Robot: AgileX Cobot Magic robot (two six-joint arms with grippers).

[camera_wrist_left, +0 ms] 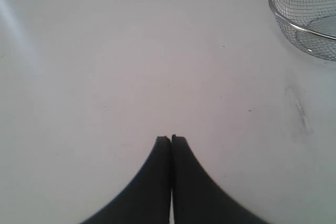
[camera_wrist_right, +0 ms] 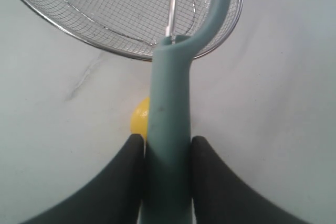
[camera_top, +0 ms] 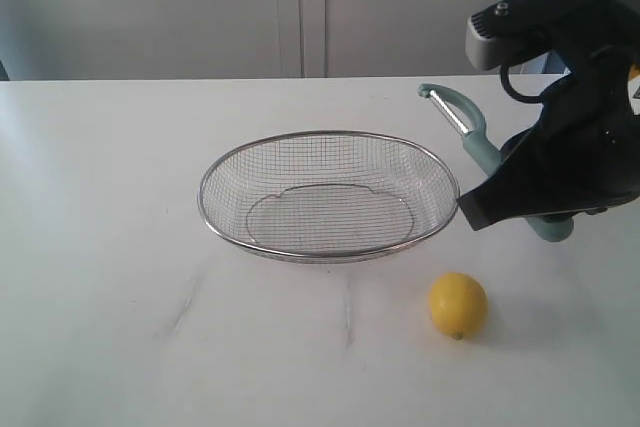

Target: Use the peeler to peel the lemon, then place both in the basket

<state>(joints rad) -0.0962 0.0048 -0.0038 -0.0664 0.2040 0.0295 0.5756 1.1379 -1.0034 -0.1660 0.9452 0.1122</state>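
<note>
The yellow lemon (camera_top: 458, 305) lies on the white table in front of the right end of the basket (camera_top: 205, 197), a wide wire mesh bowl with nothing in it. My right gripper (camera_top: 485, 202) hovers just right of the basket, shut on the teal handle of the peeler (camera_top: 470, 132), whose blade end points up and away. In the right wrist view the peeler (camera_wrist_right: 168, 103) runs out between the fingers of the gripper (camera_wrist_right: 168, 142), with the lemon (camera_wrist_right: 139, 119) partly hidden behind it and the basket (camera_wrist_right: 105, 19) beyond. My left gripper (camera_wrist_left: 171, 139) is shut on nothing above bare table.
The basket (camera_wrist_left: 307, 30) shows at one corner of the left wrist view, well away from the left gripper. Faint scuff marks (camera_top: 180, 307) cross the tabletop in front of the basket. A pale wall stands behind the table's far edge.
</note>
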